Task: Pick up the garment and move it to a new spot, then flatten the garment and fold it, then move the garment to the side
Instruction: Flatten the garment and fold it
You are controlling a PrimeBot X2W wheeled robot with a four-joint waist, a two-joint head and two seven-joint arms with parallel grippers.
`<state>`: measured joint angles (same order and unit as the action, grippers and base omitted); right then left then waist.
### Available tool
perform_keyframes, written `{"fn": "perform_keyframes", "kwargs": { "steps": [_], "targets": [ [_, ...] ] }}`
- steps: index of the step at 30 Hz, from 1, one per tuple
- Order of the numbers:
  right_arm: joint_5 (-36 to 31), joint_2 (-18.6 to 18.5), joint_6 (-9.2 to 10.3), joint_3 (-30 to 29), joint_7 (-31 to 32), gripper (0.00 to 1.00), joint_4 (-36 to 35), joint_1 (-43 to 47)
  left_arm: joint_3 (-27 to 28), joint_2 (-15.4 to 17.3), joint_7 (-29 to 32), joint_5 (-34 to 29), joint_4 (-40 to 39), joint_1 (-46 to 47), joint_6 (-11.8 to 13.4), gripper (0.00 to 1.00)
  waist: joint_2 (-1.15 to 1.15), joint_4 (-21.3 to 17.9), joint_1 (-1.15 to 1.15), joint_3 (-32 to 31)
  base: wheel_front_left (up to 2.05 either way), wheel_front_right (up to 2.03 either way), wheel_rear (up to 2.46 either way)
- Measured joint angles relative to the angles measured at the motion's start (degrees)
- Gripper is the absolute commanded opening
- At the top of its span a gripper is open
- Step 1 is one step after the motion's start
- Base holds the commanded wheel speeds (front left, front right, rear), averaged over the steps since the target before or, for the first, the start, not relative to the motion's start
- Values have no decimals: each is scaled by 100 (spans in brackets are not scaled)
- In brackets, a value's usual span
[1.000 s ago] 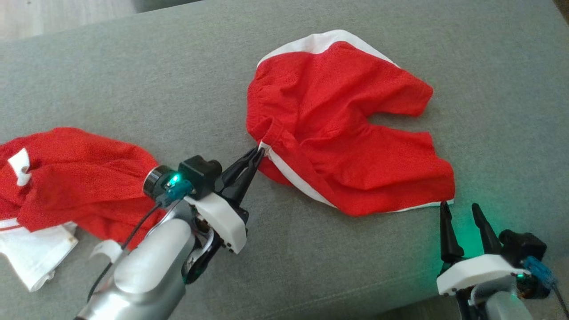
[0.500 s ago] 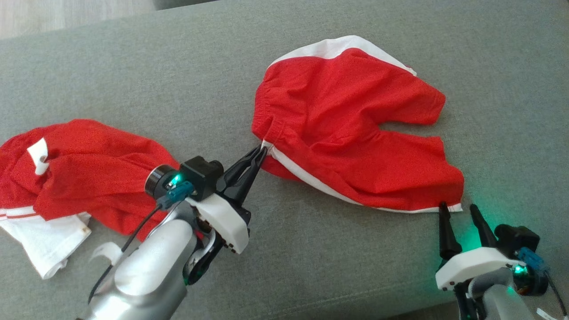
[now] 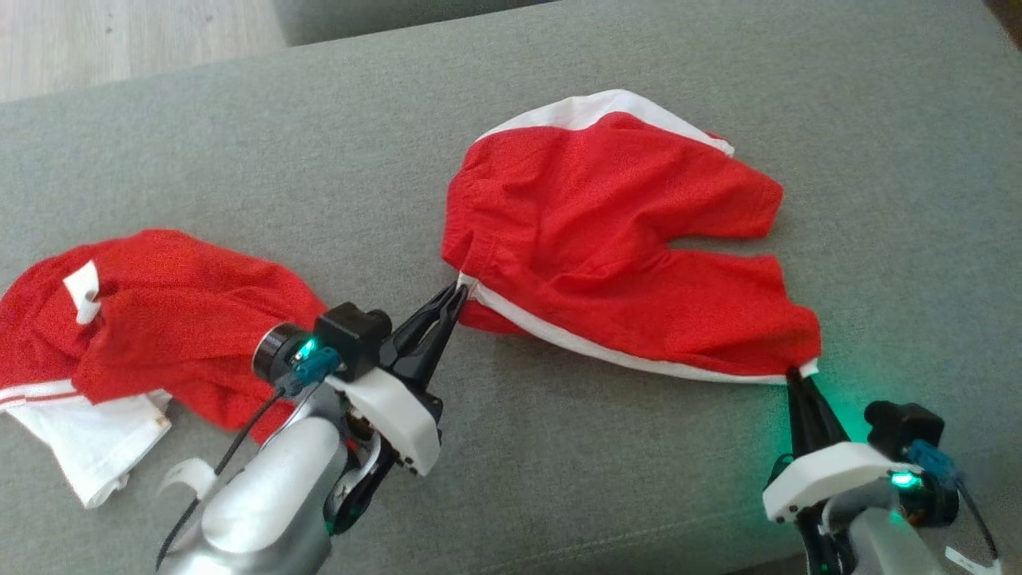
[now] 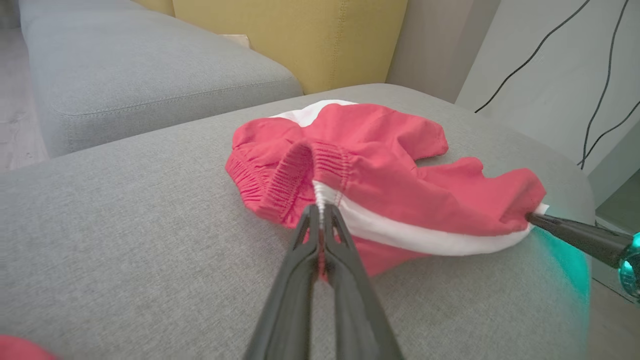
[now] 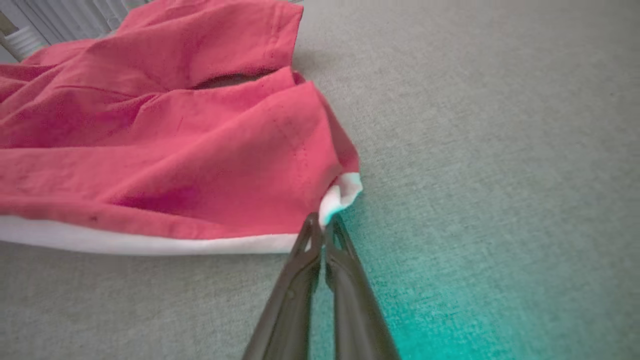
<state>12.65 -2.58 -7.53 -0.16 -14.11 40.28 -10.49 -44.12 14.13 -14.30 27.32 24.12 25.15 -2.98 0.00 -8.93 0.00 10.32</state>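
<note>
The garment is a pair of red shorts with white side stripes, lying crumpled on the grey cushion. My left gripper is shut on the waistband end where the white stripe begins; the left wrist view shows the garment pinched between that gripper's tips. My right gripper is shut on the white corner of a leg hem, seen close in the right wrist view, where the gripper holds the garment. The near white edge stretches between the two grippers.
Another red and white garment lies heaped at the left of the cushion, beside my left forearm. A second grey cushion and a yellow cushion stand beyond. Wooden floor shows at the far left.
My right gripper has moved forward to the hem corner and shut on it. The near edge of the garment is drawn straighter. The head camera has shifted.
</note>
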Motion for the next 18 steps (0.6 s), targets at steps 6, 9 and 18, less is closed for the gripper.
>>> {"fn": "perform_keyframes", "kwargs": {
  "steps": [6, 9, 18],
  "targets": [
    [87, 0, 0, 83, -1, 0, -716, -10, 257, 36, 1, 10, -103, -45, 58, 0, 0, -94, 0, -190, 0, 0, 0],
    [87, -10, 0, 124, 92, 0, -1339, -103, 436, 43, 0, 71, -225, -38, 78, 0, 0, -155, 0, -317, 0, 0, 0],
    [260, -626, 0, 401, 1144, 0, -3192, -1057, 742, 171, 93, 233, -463, 597, 40, 0, 0, -273, 0, -773, 0, 0, 0]
  ]
}}
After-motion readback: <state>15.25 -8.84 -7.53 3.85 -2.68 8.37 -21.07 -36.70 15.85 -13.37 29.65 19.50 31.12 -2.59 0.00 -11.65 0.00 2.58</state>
